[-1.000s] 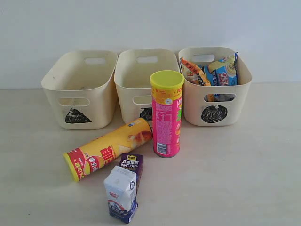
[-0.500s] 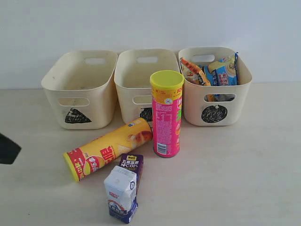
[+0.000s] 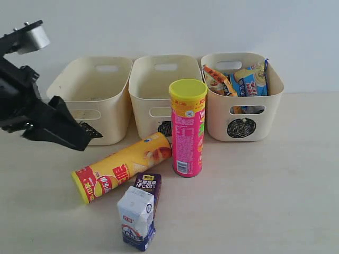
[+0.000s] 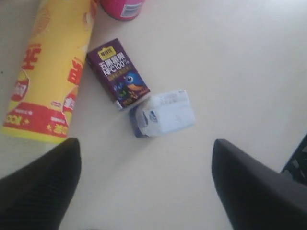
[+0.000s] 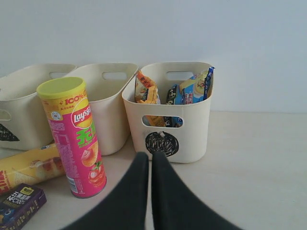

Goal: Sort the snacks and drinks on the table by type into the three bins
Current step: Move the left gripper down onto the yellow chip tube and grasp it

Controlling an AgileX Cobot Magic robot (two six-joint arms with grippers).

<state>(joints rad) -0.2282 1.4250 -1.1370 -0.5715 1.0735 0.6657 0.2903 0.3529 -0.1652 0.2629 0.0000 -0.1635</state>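
Note:
On the table point(image 3: 265, 185), the pink chip tube point(image 3: 187, 127) stands upright and the yellow-and-red tube point(image 3: 122, 166) lies on its side. Just in front lie the purple juice box point(image 3: 147, 186) and the milk carton point(image 3: 136, 217). The orange bag point(image 3: 218, 79) and the noodle pack point(image 3: 253, 79) sit in the circle bin point(image 3: 241, 114). My left gripper point(image 3: 79, 138) hangs open and empty before the triangle bin point(image 3: 114, 106), above the yellow tube's end. It looks down on the juice box point(image 4: 117, 73) and carton point(image 4: 165, 115). My right gripper point(image 5: 149, 158) is shut and empty, facing the circle bin point(image 5: 192, 129).
The square bin point(image 3: 153, 95) stands between the other two, right behind the pink tube. All three bins line the pale back wall. The left arm's dark body point(image 3: 21, 100) reaches in from the left edge. Bare table lies on the right.
The left arm has swung in from the left edge, moving down and right to the front of the triangle bin. Snacks, drinks and bins have not moved.

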